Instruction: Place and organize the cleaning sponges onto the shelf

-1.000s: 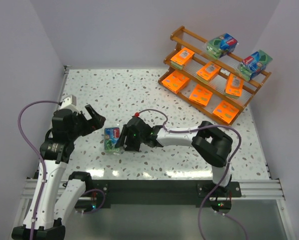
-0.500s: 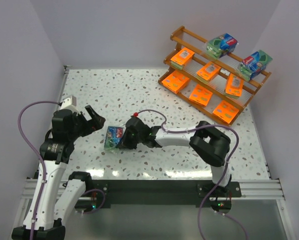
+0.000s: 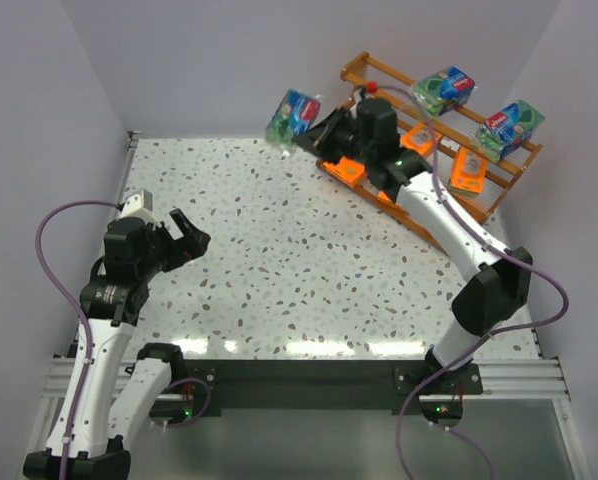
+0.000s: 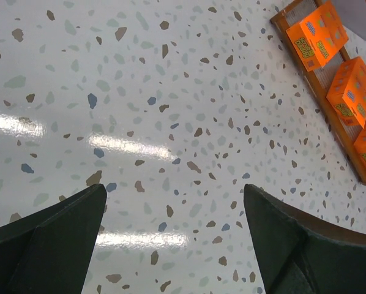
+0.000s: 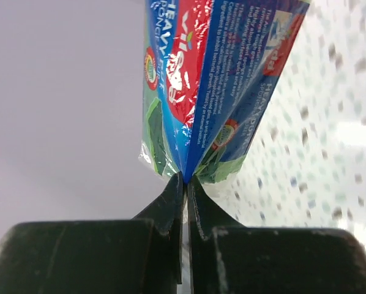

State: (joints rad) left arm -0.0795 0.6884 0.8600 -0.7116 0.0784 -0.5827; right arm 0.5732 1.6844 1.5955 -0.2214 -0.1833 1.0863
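The shelf (image 3: 351,68) stands at the back right, with two green-and-blue sponge packs (image 3: 444,90) (image 3: 509,125) on its top tier and orange sponge packs (image 3: 469,172) on the tiers below, partly hidden by my right arm. My right gripper (image 3: 324,128) is up beside the shelf's left end, shut on the wrapper edge of a third green-and-blue pack (image 3: 294,113), which hangs in the air. The right wrist view shows the jaws (image 5: 186,179) pinching that pack (image 5: 220,79). My left gripper (image 3: 189,238) (image 4: 174,190) stands open over bare table at the left.
Purple walls close in the speckled table (image 3: 259,200) at the back and both sides. In the left wrist view the shelf's lower rail (image 4: 321,101) and three orange packs (image 4: 317,33) show at the upper right.
My right gripper has shut on the green-and-blue pack near the table's left side and carried it up and back to the shelf's left end. The left arm has not moved.
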